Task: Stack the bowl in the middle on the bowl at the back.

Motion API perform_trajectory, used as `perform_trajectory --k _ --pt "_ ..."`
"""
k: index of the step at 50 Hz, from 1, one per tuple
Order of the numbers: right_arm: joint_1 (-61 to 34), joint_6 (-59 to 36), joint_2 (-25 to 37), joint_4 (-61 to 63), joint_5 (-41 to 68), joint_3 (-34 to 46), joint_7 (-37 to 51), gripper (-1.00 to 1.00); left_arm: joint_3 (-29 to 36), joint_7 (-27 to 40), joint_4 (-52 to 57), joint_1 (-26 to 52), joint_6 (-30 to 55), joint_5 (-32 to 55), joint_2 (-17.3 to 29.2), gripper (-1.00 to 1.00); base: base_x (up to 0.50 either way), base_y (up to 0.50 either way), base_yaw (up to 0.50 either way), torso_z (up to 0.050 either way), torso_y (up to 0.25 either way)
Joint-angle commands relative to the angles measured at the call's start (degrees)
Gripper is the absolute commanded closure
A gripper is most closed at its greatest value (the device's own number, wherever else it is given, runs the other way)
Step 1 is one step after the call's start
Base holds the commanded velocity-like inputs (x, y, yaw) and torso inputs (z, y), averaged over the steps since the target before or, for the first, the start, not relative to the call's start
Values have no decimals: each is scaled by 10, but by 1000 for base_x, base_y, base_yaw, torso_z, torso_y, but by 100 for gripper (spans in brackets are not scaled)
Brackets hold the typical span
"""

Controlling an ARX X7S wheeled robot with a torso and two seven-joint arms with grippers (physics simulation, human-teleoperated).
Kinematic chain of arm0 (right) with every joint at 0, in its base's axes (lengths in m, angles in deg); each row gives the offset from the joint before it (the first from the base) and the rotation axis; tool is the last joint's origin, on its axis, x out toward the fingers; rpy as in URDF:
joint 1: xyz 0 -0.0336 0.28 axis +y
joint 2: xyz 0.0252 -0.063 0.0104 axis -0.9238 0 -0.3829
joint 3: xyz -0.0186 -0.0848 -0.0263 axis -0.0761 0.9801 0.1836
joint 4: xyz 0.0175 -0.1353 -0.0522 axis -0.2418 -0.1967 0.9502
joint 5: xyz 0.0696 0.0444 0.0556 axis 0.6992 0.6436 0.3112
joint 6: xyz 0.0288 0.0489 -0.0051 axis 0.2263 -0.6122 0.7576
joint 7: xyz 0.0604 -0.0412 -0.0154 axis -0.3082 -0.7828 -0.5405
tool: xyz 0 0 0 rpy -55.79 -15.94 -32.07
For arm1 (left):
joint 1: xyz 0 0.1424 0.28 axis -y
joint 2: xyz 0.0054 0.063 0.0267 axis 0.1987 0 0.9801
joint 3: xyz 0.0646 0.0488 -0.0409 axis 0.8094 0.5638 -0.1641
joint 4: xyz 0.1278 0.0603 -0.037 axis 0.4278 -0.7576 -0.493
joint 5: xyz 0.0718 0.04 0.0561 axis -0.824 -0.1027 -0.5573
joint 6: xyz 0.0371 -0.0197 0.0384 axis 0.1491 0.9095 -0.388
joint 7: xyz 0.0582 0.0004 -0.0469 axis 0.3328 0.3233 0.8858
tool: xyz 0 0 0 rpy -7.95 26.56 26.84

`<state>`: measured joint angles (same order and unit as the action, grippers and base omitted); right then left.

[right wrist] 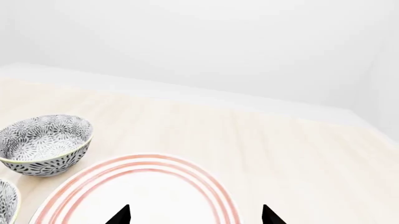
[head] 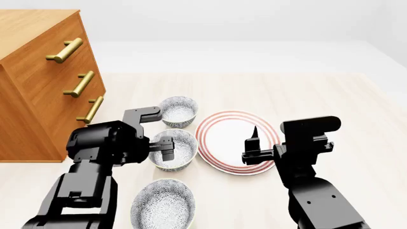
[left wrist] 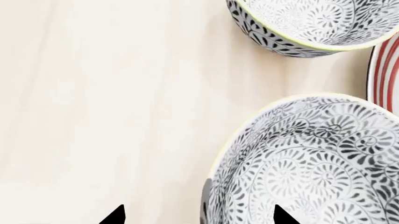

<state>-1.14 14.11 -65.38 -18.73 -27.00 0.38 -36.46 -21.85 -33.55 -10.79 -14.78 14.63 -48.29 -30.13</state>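
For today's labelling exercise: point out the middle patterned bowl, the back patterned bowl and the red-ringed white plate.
middle grey-and-white patterned bowl (head: 184,149), head view, inner wall
back grey-and-white patterned bowl (head: 178,109), head view, inside
red-ringed white plate (head: 219,138), head view, white centre

You have three matching bowls: the back bowl (head: 177,111), the middle bowl (head: 174,149) and the front bowl (head: 163,208) all carry fine grey-and-white floral swirls. Your plate (head: 219,138) is white with red rings. The table (head: 330,100) is pale wood, the drawer cabinet (head: 38,81) orange-brown with brass handles.
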Motion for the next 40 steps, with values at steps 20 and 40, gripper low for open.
perform_trajectory --k 20,40 --pt "-4 -5 7 1 1 8 11 -100 -52 34 -247 80 -171 -20 26 100 0 0 0 0 0" --pt "-5 -10 9 12 4 8 21 -100 -129 109 284 -50 134 68 30 100 0 0 0 0 0"
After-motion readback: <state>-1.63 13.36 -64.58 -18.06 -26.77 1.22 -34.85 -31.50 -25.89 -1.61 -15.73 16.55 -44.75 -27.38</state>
